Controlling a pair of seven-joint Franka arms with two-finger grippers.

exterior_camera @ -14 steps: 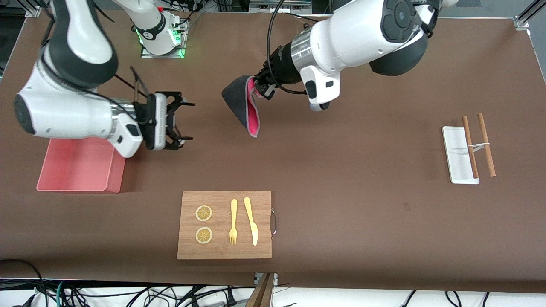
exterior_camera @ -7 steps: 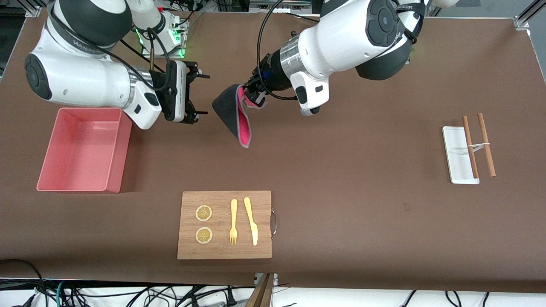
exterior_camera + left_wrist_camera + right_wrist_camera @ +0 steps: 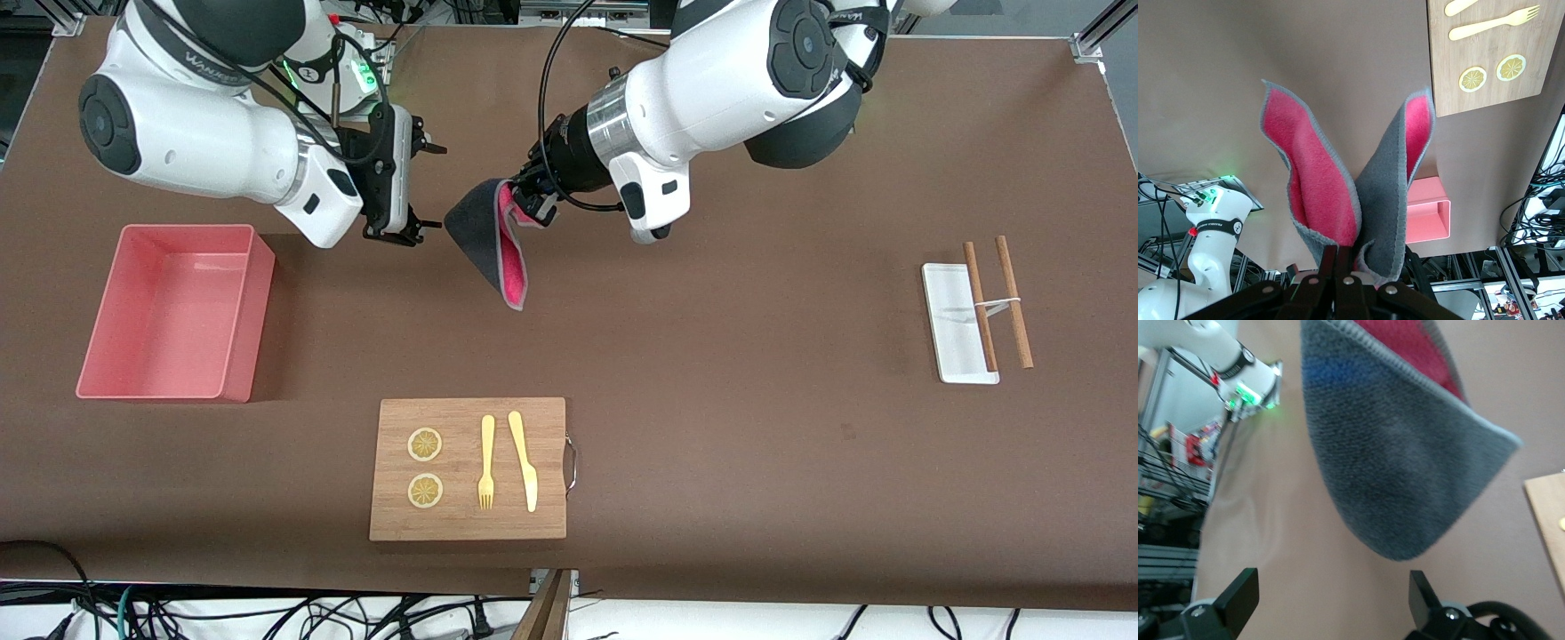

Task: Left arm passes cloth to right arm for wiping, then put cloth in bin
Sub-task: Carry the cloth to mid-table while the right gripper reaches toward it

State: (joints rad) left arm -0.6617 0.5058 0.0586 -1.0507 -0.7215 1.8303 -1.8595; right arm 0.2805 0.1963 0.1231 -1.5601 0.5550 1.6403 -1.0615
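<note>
Front view: the left gripper (image 3: 531, 197), clamped on the cloth (image 3: 487, 240), dangles it over bare table beside the bin (image 3: 169, 311) for handover; right wrist view: the right gripper (image 3: 1331, 603) gapes empty, facing it.

I see only a narrow gap between my right gripper (image 3: 425, 188), jaws spread wide, and the cloth (image 3: 487, 240) hanging from the left gripper (image 3: 531, 189). Bare bench (image 3: 711, 373) lies beneath; the bin (image 3: 240, 311) stands well apart.
</note>
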